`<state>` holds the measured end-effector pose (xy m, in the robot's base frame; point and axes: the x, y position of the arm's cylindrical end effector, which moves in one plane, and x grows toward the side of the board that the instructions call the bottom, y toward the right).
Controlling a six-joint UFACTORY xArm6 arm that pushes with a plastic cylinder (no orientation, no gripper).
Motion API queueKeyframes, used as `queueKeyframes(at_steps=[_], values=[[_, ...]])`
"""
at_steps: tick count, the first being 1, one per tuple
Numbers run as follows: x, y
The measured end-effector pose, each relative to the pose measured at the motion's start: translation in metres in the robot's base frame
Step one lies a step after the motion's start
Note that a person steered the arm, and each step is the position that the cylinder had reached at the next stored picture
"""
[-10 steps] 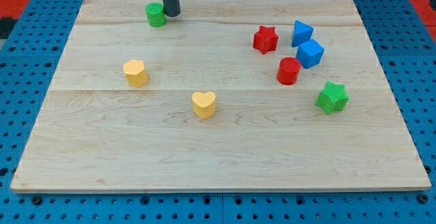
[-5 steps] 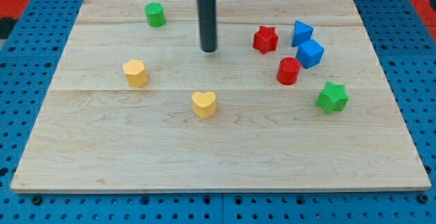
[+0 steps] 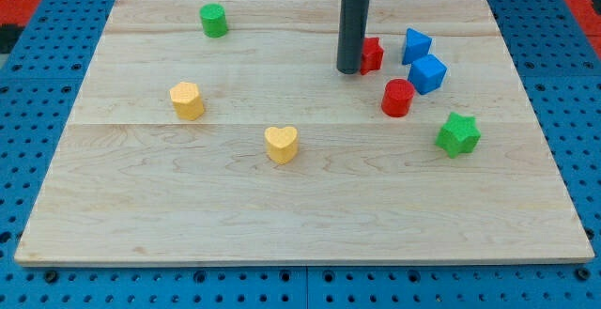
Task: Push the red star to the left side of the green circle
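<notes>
Wooden board [image 3: 141, 206]: my tip [image 3: 349, 69] touches red star [image 3: 372, 54] left edge.

The left part of the red star [image 3: 373, 54] is hidden behind the rod in the upper middle of the frame. The rod's upper end is cut off by the top edge.

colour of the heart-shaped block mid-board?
Yellow: the yellow heart-shaped block, clearest in the camera view, well away from my tip.
</notes>
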<state>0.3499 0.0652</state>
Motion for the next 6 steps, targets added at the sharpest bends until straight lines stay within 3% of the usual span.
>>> queueKeyframes(at_steps=[2, 6], values=[[0.019, 0.019], [-0.07, 0.027]])
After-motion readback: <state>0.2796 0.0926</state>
